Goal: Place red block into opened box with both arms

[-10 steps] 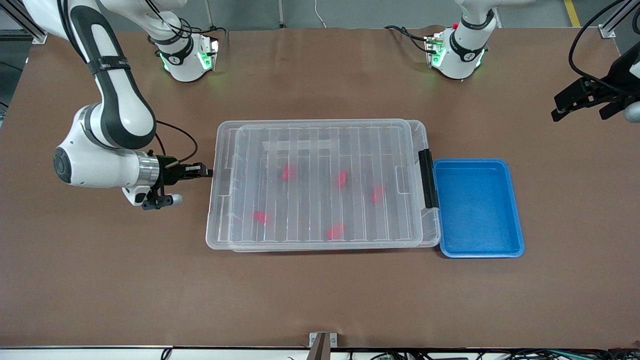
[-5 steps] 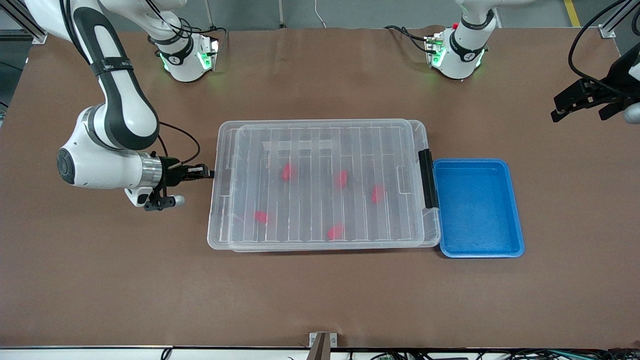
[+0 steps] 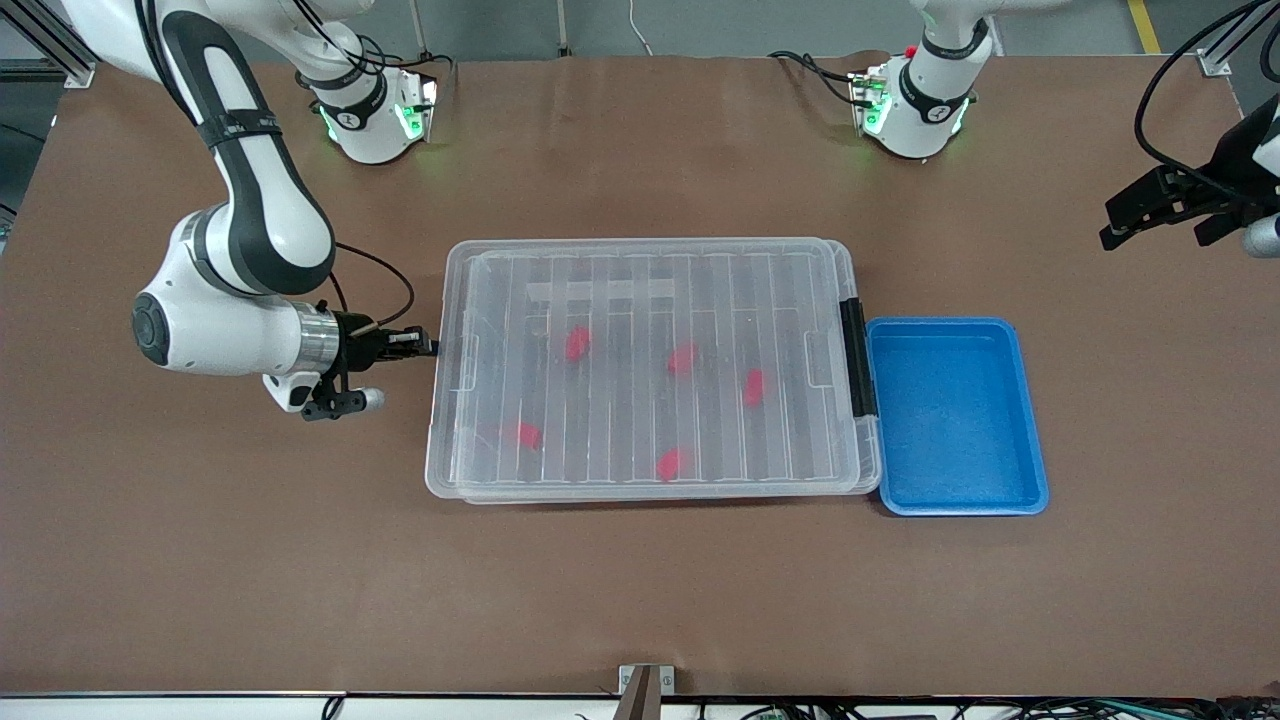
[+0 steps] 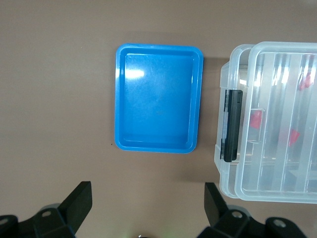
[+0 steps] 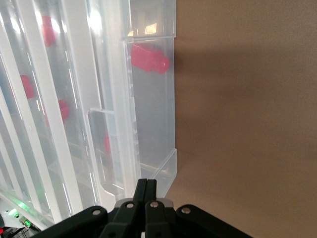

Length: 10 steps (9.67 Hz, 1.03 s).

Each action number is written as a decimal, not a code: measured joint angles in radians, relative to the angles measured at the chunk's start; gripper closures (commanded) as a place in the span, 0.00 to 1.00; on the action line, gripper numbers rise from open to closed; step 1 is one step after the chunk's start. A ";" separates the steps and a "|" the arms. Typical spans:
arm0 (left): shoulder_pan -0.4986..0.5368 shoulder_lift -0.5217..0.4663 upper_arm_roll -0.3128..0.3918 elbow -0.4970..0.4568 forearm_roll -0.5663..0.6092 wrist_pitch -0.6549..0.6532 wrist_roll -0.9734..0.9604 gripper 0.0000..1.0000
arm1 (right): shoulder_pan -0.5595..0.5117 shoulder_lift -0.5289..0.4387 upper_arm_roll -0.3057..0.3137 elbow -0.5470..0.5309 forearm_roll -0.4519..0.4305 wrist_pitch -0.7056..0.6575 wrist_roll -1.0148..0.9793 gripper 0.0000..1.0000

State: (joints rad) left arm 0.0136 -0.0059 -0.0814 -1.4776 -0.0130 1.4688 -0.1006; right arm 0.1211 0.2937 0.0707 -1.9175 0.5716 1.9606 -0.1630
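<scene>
The clear box (image 3: 640, 250) lies mid-table with its ribbed lid over it and a black latch (image 3: 855, 358) at the end toward the left arm. Several red blocks (image 3: 577, 343) show through the lid; one red block (image 5: 148, 58) sits near the corner in the right wrist view. My right gripper (image 3: 425, 345) is shut with nothing held, up at the box's rim, its tips (image 5: 147, 182) against the box's (image 5: 153, 124) short end opposite the latch. My left gripper (image 3: 1158, 225) hangs open and empty (image 4: 147, 193) over bare table at the left arm's end.
An empty blue tray (image 3: 955, 415) (image 4: 157, 96) stands right beside the box's latch end (image 4: 231, 124). Brown table surface stretches around both. The two arm bases stand at the table's back edge.
The right gripper has pushed toward the left arm's end. The box end it touches has shifted that way while the latch end stayed put. The left gripper has barely moved.
</scene>
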 measured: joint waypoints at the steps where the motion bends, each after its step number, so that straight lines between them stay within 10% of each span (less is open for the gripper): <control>1: 0.000 0.000 0.000 0.000 0.003 0.000 0.002 0.00 | -0.001 0.000 -0.002 0.003 0.000 0.000 0.000 0.87; 3: -0.001 0.000 -0.002 0.000 0.008 0.000 0.002 0.00 | -0.009 0.000 -0.015 0.030 -0.025 -0.019 0.001 0.01; 10: -0.002 0.000 -0.004 0.001 0.008 0.000 0.002 0.00 | -0.218 -0.293 -0.043 0.082 -0.414 -0.141 0.138 0.00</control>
State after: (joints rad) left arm 0.0117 -0.0060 -0.0851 -1.4765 -0.0051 1.4688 -0.0981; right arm -0.0966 0.0007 0.0278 -1.8351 0.1578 1.8198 -0.0248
